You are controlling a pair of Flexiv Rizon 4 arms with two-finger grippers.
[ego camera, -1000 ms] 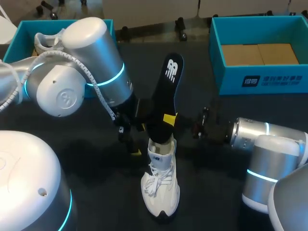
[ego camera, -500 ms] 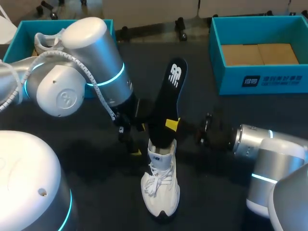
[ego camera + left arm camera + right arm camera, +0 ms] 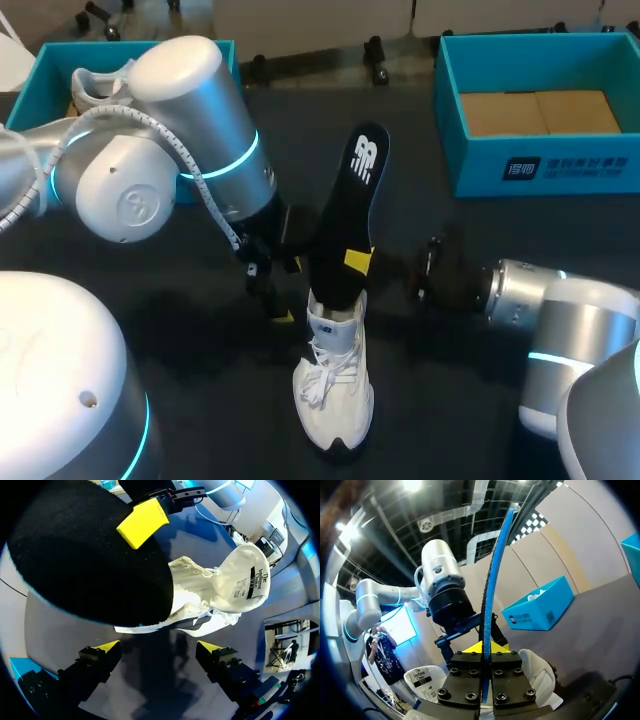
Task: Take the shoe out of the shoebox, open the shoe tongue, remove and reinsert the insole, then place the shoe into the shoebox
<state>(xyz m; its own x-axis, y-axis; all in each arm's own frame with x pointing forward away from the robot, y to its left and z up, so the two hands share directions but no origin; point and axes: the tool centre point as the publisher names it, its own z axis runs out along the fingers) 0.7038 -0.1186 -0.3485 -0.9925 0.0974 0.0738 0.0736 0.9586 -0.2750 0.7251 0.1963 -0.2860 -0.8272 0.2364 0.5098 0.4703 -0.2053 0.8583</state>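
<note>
Insole (image 3: 350, 200) slightly rightward over white shoe (image 3: 335, 385)

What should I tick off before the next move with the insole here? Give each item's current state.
1. Grip: the right gripper is shut on the insole: ok.
2. The insole's lower end is above the shoe opening: ok.
3. How far the insole reaches inside: not at all yet.
4. The left gripper steadies the shoe: not ok; it is open, with the shoe ahead of it, untouched.
5. The shoe stands sole down on the table: ok.
6. The shoebox at the robot's right is open, with no shoe in it: ok.
</note>
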